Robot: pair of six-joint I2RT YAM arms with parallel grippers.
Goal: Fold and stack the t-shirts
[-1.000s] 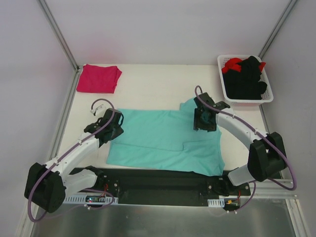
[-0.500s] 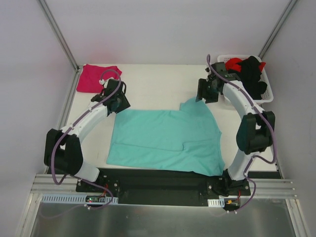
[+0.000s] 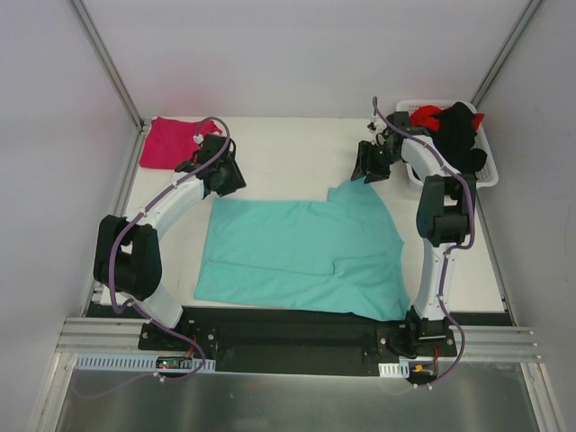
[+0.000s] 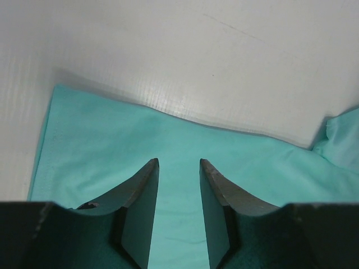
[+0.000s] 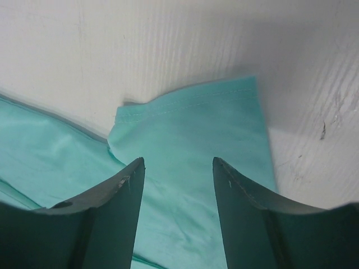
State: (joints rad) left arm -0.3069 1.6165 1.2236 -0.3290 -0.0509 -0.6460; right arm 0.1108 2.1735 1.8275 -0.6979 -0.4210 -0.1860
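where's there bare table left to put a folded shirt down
Widest: the far strip of table between the pink shirt and the basket, beyond the teal shirt. A second patch lies right of the teal shirt, nearer than the basket. Crowded: the teal shirt's far corners, where the left gripper and right gripper hover open.

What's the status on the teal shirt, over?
Both claws open, empty. Left claw over far left edge of teal shirt; right claw over its far right sleeve. Shirt flat. Nothing in the way.
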